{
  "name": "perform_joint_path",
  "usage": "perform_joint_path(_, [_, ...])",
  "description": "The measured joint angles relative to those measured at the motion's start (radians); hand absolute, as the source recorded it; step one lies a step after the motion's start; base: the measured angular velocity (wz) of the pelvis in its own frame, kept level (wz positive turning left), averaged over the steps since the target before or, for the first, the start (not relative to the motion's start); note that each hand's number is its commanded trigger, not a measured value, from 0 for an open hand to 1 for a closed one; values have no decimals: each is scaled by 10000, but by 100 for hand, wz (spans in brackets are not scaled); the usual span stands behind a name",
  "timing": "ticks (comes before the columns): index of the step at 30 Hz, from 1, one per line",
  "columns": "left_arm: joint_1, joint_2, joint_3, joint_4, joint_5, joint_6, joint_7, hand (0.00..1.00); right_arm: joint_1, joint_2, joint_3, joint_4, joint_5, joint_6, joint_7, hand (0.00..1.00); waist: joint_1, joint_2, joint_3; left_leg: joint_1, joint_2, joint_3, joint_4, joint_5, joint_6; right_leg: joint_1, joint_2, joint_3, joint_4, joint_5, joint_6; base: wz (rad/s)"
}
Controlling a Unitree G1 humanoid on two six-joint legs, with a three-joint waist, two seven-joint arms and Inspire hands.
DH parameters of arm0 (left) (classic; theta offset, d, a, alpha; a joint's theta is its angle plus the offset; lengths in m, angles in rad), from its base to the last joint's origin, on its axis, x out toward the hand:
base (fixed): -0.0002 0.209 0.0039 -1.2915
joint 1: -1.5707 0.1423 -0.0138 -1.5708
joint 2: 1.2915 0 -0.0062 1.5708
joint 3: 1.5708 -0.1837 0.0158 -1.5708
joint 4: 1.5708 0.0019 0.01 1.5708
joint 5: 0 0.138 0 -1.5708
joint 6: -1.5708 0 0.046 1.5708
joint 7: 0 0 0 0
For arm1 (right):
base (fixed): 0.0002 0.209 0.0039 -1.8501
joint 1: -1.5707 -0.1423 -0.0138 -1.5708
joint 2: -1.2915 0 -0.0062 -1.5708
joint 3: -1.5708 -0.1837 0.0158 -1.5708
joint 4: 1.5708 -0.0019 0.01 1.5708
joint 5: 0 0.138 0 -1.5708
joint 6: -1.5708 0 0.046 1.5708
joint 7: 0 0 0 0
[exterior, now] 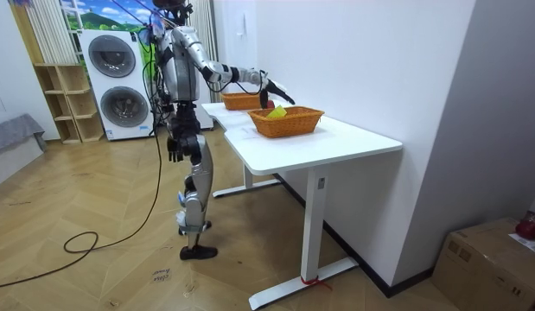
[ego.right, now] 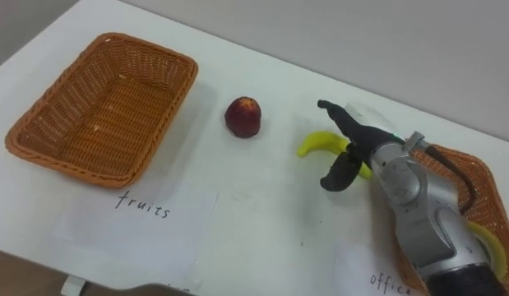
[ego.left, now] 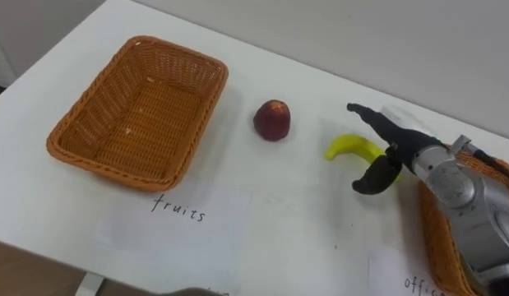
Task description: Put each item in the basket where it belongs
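**Right hand open over the banana, fruit basket far to the left**

At the upper left of the left eye view the empty wicker basket (ego.left: 88,103) stands on the white table (ego.left: 303,238). A handwritten paper sheet (ego.left: 180,230) lies just below it. Near the centre a red apple (ego.left: 272,120) sits alone, apart from both basket and hand.

Further right lies the banana (ego.left: 346,146). Its long axis runs roughly across the frame, with the left tip free and pointing toward the apple. Part of its right half is hidden behind the right hand (ego.left: 400,150).

That hand is open, fingers stretched toward the upper left above the fruit and thumb curved below it, so the banana lies in the gap between. I cannot tell whether anything touches it.

At the right edge sits the second basket (ego.left: 432,247). The right eye view shows a yellow thing (ego.right: 487,245) in it that I cannot make out. In the room view the left hand (exterior: 175,147) hangs by the hip, left of centre.

The right hand is clearly the nearer one and looks set across the banana's axis. Closing would likely take the fruit toward its right half. The carry would then run leftward, past the apple, to the upper-left basket.
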Motion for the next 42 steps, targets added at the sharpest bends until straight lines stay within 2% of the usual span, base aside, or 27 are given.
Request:
perform_joint_path(8, [-8, -18, -77, -48, 13, -30, -12, 0, -85, -37, 212, 694, -37, -10, -123, 0, 114, 80, -37, -134, -5, -132, 11, 3, -7, -9, -14, -270, 4, 0, 0, 6])
perform_joint_path(18, [16, -10, -85, -168, 19, -31, -15, 0, -84, -83, 216, 1071, -299, -11, -122, 0, 122, 83, -39, -163, -20, -204, 18, 5, -9, 0, -22, -313, 7, 0, 0, 1])
perform_joint_path(28, [97, -6, -114, -345, -6, -72, -24, 0, -480, -93, 215, 2471, -306, -149, -122, 0, 111, 93, -32, -161, -38, -360, 45, 9, -12, 78, -21, -338, 2, 0, 0, 4])
perform_joint_path(36, [90, -6, -116, -359, -7, -106, -15, 0, -601, -142, 215, 2709, -296, -226, -124, 0, 122, 127, -10, -261, -72, -508, 161, 8, -12, 104, -43, -562, -3, 0, 1, 6])
perform_joint_path(42, [90, -7, -107, -362, -5, -92, 0, 0, -600, -142, 215, 2779, -297, -220, -125, 0, 134, 164, -24, -354, -117, -663, 259, 10, -11, 99, -67, -667, -4, 0, 0, 5])
